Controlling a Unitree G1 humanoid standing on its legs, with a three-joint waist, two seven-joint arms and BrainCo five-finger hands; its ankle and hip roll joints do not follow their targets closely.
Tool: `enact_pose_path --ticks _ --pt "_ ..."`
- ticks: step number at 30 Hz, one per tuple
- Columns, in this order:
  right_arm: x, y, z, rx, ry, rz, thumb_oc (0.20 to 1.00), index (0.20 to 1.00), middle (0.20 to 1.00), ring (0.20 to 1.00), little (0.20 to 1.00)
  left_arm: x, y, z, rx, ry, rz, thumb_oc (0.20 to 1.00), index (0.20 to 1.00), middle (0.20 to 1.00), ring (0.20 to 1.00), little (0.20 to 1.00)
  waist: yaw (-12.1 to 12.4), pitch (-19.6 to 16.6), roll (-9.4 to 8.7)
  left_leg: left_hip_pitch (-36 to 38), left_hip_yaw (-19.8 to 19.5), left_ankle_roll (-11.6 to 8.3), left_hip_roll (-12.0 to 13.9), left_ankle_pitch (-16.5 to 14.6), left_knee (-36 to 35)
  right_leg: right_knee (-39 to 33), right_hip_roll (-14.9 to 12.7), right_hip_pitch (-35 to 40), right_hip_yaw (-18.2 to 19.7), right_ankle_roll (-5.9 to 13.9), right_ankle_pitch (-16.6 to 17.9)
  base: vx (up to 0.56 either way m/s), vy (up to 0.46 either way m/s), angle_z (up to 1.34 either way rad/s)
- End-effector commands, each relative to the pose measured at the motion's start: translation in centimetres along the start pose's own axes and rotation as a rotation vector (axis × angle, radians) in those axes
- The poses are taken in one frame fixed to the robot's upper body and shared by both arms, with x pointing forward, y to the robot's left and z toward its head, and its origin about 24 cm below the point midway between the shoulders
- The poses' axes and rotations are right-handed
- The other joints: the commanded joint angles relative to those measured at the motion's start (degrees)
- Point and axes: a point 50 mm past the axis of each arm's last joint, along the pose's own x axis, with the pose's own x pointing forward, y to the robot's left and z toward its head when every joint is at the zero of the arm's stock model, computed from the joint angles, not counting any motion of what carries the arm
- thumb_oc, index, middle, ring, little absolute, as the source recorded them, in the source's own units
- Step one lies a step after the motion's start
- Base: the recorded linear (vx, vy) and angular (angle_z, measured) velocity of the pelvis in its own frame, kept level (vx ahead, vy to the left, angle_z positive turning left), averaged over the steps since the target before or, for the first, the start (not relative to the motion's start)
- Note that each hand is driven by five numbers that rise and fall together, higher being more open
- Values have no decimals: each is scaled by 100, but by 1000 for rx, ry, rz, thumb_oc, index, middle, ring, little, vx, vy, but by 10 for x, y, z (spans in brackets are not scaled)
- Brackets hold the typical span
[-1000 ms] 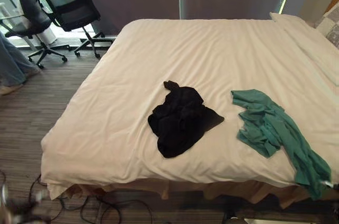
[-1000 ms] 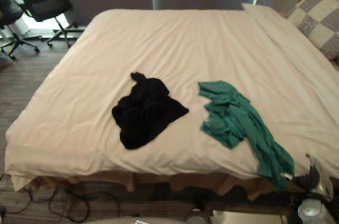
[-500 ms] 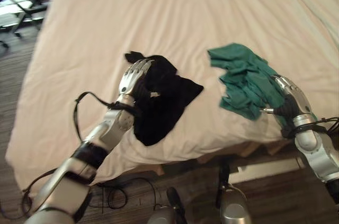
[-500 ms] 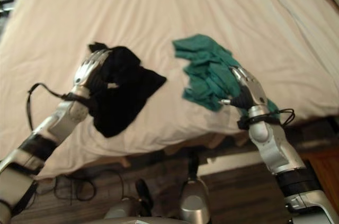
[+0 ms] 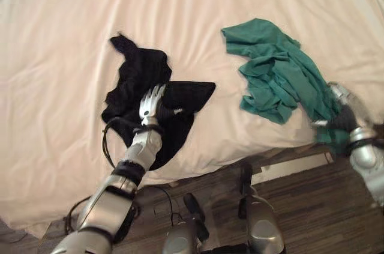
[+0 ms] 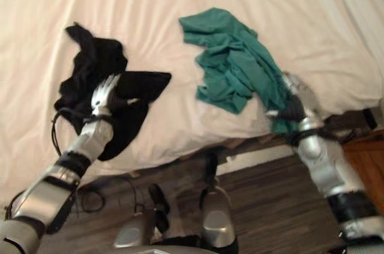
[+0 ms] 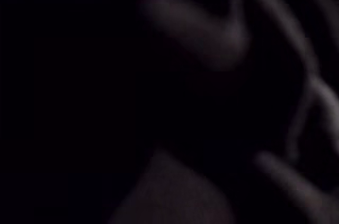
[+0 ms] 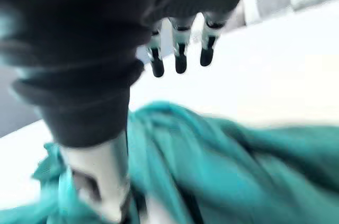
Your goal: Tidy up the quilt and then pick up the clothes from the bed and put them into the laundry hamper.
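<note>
1. Clothes lie on the white quilt (image 5: pixel 72 74) of the bed in the left eye view: a black top (image 5: pixel 135 95) and a green top (image 5: pixel 279 74), apart. The left hand (image 5: pixel 151 102) rests flat on the black top, fingers straight.
2. Right eye view: the right hand (image 6: pixel 298 99) sits at the green top's near end, by the bed edge.
3. Left wrist view: all dark, so nothing to tell.
4. Right wrist view: the right hand's fingers (image 8: pixel 180 54) are straight over green cloth, not holding it.
5. The quilt looks creased. Both tops are not picked up yet.
</note>
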Motion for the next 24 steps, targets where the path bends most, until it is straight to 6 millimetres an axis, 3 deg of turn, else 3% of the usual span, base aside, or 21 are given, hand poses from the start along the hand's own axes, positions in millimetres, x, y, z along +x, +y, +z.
enact_pose_path --ticks 1,4,5,6,8,9,11,12,14,15,17,18,19,22,23,24 --pt "36 -33 2 -64 -1 -107 1000 1000 1000 1000 1000 -80 -31 -106 75 341 -224 200 200 200 200 200 622 -150 -156 -628 -249 -513 430 25 441 1131 -1081 -567 -80 887 -820 -47 -25 31" --pt "56 -37 -5 -66 74 -101 1000 1000 1000 1000 1000 -113 -37 -120 10 366 -247 200 200 200 200 200 892 -52 0 -720 -320 -542 404 136 371 1160 -1126 -606 -159 874 -814 -12 -8 32" --pt "57 -36 -4 -65 70 -100 1000 1000 1000 1000 1000 -114 -36 -121 8 370 -246 200 200 200 200 200 869 -56 -3 -721 -319 -543 405 139 367 1159 -1124 -609 -158 873 -814 7 -2 32" --pt "67 -39 -16 -79 147 -79 1000 1000 1000 1000 1000 -133 -40 -126 -30 378 -267 200 200 200 200 200 1029 -65 106 -811 -374 -564 387 226 289 1140 -1143 -635 -228 867 -806 11 -5 31" --pt "68 -30 -35 -74 261 -21 1000 1000 1000 1000 1000 -145 -42 -127 -70 373 -274 200 200 200 200 200 1166 -126 213 -819 -502 -618 377 205 165 1143 -1136 -620 -260 936 -900 44 -11 21" --pt "69 -30 -34 -73 257 -21 1000 1000 1000 1000 1000 -145 -41 -128 -73 375 -272 200 200 200 200 200 1138 -107 201 -882 -455 -577 369 301 182 1128 -1153 -662 -323 867 -807 71 -14 30" --pt "66 -23 -44 -52 314 20 1000 1000 1000 1000 1000 -151 -43 -126 -97 371 -280 200 200 200 200 200 1169 -149 252 -838 -555 -624 368 243 108 1135 -1132 -610 -315 933 -911 47 -14 42" --pt "45 1 -73 31 489 117 200 200 200 200 200 -154 -47 -121 -163 362 -286 200 200 200 200 200 1282 -212 332 -860 -647 -617 334 280 30 1122 -1145 -566 -437 938 -922 24 -23 34" --pt "26 21 -88 112 598 195 200 200 200 200 200 -156 -49 -114 -195 332 -304 200 200 200 200 200 1338 -301 375 -866 -770 -597 295 279 -16 1093 -1167 -456 -581 943 -938 46 -5 67" --pt "7 45 -93 192 651 256 200 200 200 200 200 -155 -50 -105 -234 301 -315 200 200 200 200 200 1360 -414 359 -825 -862 -562 239 223 -23 1060 -1195 -335 -718 967 -923 66 52 89" --pt "-20 68 -93 294 663 285 200 200 200 200 200 -155 -48 -98 -275 275 -314 200 200 200 200 200 1337 -556 257 -764 -926 -502 169 116 11 1008 -1217 -195 -787 996 -879 49 102 65" --pt "-56 94 -84 424 637 327 200 200 200 200 200 -152 -45 -94 -305 258 -295 200 200 200 200 200 1188 -648 69 -730 -884 -386 91 83 54 972 -1251 -139 -871 951 -733 76 89 51" --pt "-58 95 -85 425 643 330 200 200 200 200 200 -153 -46 -94 -301 259 -300 200 200 200 200 200 1210 -691 75 -667 -937 -422 109 -9 29 980 -1223 -93 -806 1020 -824 84 85 55" --pt "-117 120 -71 646 653 404 200 200 200 200 200 -158 -53 -93 -345 276 -322 200 200 200 200 200 999 -894 -240 -523 -836 -306 4 -63 43 931 -1261 69 -911 1024 -631 46 70 12" --pt "-140 130 -64 710 675 450 200 200 200 200 200 -163 -57 -95 -367 300 -335 200 200 200 200 200 949 -982 -325 -462 -818 -280 -23 -93 21 929 -1271 115 -915 1043 -609 81 131 -6" --pt "-176 146 -55 823 736 520 200 200 200 200 200 -170 -61 -98 -425 346 -337 200 200 200 200 200 823 -1139 -448 -327 -770 -254 -53 -128 -42 988 -1253 154 -881 1077 -577 65 134 -9"
